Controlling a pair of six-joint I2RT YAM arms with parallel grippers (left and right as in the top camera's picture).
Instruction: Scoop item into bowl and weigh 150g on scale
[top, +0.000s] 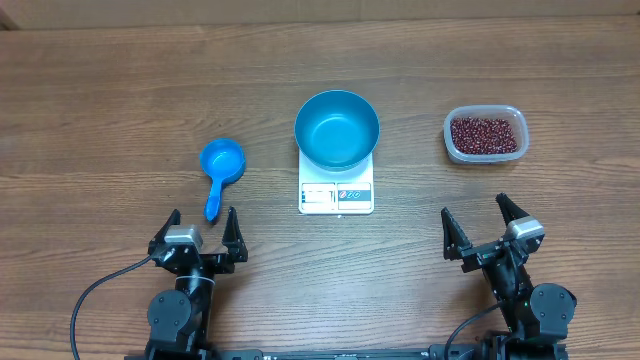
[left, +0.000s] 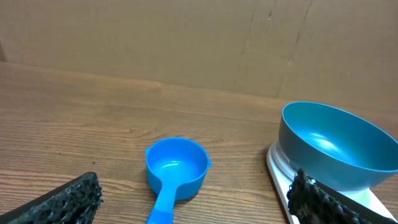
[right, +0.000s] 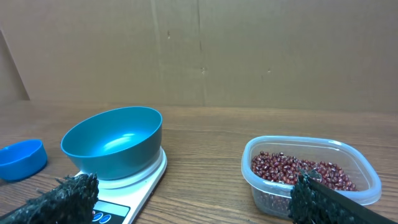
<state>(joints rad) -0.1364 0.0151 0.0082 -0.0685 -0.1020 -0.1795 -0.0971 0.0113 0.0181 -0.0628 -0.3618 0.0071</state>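
Note:
The blue bowl stands empty on the white scale at the table's middle. Dark red-brown beans fill a clear plastic tub to the right. A small blue handled scoop lies left of the scale, empty. My left gripper stands open just short of the scoop's handle. My right gripper is open too, below the tub, nothing between its fingers.
A brown cardboard wall closes the far side of the wooden table. Both arm bases sit at the near edge, with a black cable trailing from the left one.

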